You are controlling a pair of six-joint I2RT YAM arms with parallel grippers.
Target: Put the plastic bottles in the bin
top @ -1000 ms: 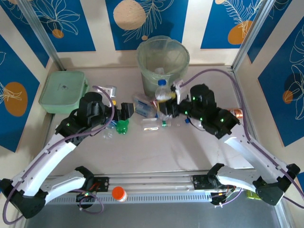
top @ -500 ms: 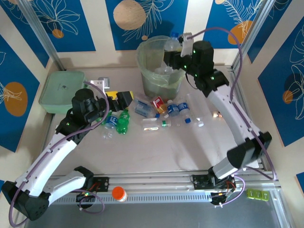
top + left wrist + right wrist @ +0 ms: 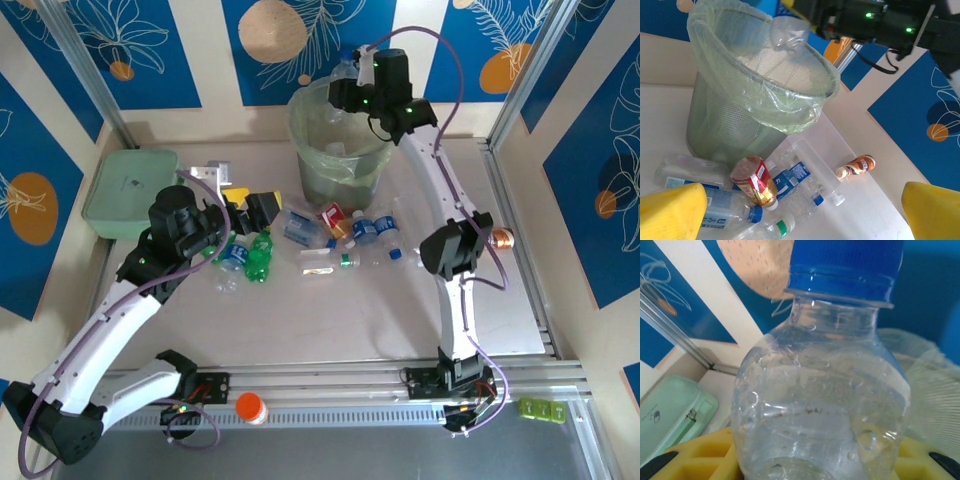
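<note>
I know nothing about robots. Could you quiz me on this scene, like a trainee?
1. True or false: the left gripper is gripping a bottle.
2. What does the right gripper hold over the tall round grey-green bin? A) a spoon B) a clear plastic bottle with a blue cap C) nothing
3. Where do the other small plastic bottles lie?
Key: 1 false, its jaws stand open and empty. 2 B. 3 On the table, in front of the bin.
</note>
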